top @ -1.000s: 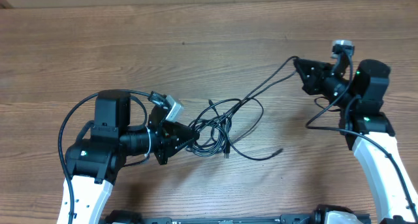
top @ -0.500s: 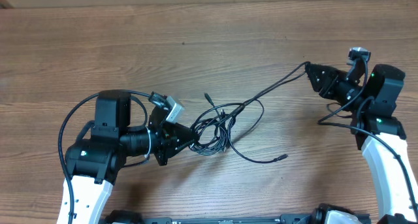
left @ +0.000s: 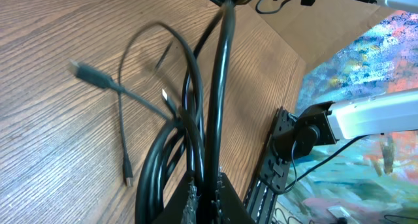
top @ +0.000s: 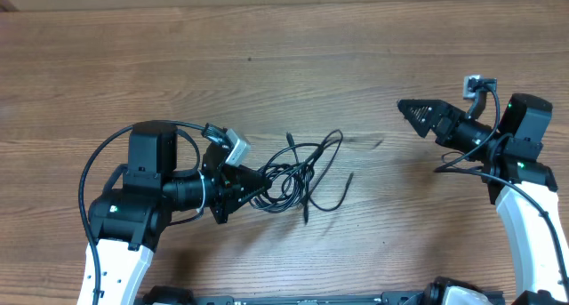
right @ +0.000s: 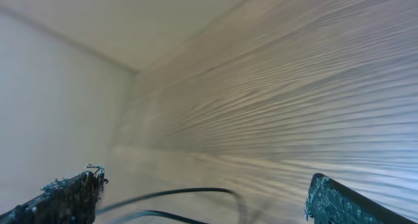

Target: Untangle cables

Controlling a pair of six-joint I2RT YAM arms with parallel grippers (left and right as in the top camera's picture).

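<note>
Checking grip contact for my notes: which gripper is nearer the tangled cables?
Left. The left gripper is shut on the cables at the bundle's left edge; the right gripper stands open, well off to the bundle's right, holding nothing.

- The left arm (top: 120,260) has a smooth white lower link topped by bulky black cylindrical joint housings.
- A thick black cable (top: 86,185) bows out along its side.
- A small silver-grey camera block (top: 234,146) sits at its wrist, behind the black, tapering left gripper (top: 260,186).
- The right arm (top: 520,238) has the same build, with a white link, black joints and two small green lights (top: 513,100).
- A silver-capped wrist camera (top: 474,83) is mounted on top of it.
- The right gripper (top: 407,107) is black.
- Its fingertips (right: 70,192) are dark with a rough, speckled facing, perhaps grip tape.
</note>
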